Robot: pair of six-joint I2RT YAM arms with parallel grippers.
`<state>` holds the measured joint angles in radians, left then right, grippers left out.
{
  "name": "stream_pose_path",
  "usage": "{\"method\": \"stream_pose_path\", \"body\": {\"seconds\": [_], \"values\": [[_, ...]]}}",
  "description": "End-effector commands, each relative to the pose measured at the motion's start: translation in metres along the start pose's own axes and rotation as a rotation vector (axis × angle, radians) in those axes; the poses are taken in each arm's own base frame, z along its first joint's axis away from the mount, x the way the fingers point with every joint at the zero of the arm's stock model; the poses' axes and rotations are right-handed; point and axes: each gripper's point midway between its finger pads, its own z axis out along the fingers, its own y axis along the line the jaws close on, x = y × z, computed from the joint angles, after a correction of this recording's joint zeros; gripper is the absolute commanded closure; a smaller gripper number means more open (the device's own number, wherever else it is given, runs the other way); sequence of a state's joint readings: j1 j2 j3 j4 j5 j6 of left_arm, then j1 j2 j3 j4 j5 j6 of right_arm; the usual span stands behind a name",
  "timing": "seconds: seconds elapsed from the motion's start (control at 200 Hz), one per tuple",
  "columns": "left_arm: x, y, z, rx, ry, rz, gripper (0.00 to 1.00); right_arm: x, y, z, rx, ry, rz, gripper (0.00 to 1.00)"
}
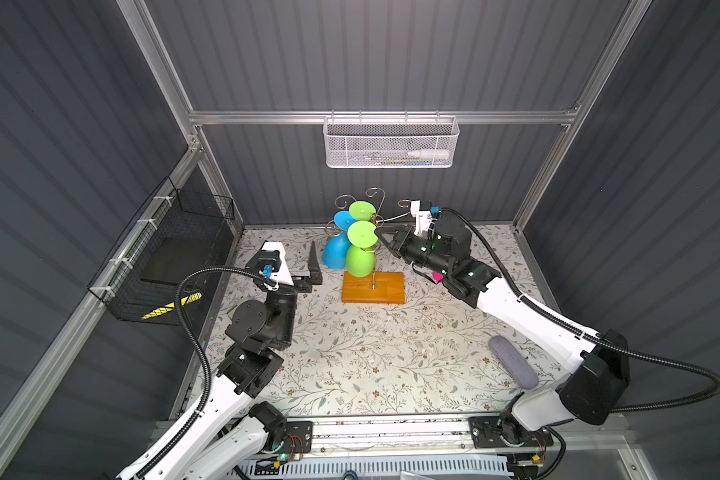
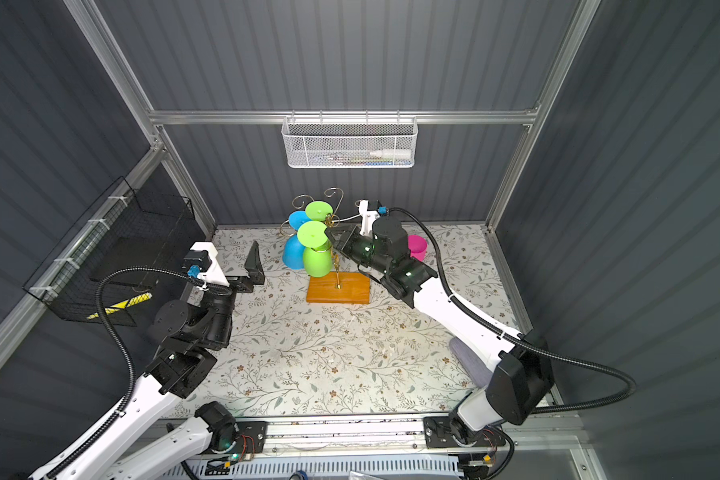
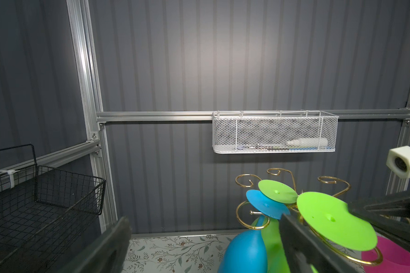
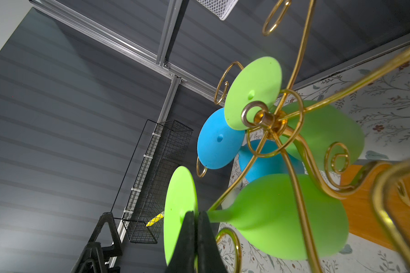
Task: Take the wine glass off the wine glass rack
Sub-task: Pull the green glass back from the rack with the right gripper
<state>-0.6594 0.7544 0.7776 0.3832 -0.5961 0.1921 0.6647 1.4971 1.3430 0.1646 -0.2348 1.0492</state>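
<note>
The wine glass rack point(image 1: 387, 291) stands on its wooden base at the back middle of the table, and its gold scroll arms point(image 4: 263, 118) spread from the post. Three wine glasses hang upside down on it: a near green one point(image 1: 359, 261) point(image 4: 282, 217), a blue one point(image 1: 334, 251) and a second green one point(image 1: 362, 210). My right gripper point(image 1: 378, 237) point(image 4: 194, 227) is shut on the round foot of the near green glass, beside its stem. My left gripper point(image 1: 310, 270) point(image 3: 205, 248) stands open to the left of the blue glass, with nothing in it.
A pink glass point(image 2: 416, 246) stands on the table behind my right arm. A grey oblong thing point(image 1: 512, 361) lies front right. A white mesh basket point(image 1: 391, 143) hangs on the back wall and a black wire basket point(image 1: 171, 249) on the left wall.
</note>
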Motion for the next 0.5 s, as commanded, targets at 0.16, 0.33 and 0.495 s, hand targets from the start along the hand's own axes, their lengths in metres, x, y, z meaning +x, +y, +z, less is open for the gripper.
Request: {"method": "stream_pose_path", "body": {"seconds": [0.16, 0.33, 0.495], "values": [[-0.014, 0.005, 0.008, -0.051, -0.036, 0.016, 0.01, -0.026, 0.016, -0.008, -0.006, -0.093, -0.068, 1.00], [-0.017, 0.007, 0.010, -0.069, -0.049, 0.018, 0.01, -0.030, 0.014, -0.018, 0.016, -0.107, -0.084, 1.00], [-0.018, 0.008, 0.013, -0.087, -0.056, 0.016, 0.01, -0.033, 0.008, -0.025, 0.039, -0.119, -0.094, 1.00]]}}
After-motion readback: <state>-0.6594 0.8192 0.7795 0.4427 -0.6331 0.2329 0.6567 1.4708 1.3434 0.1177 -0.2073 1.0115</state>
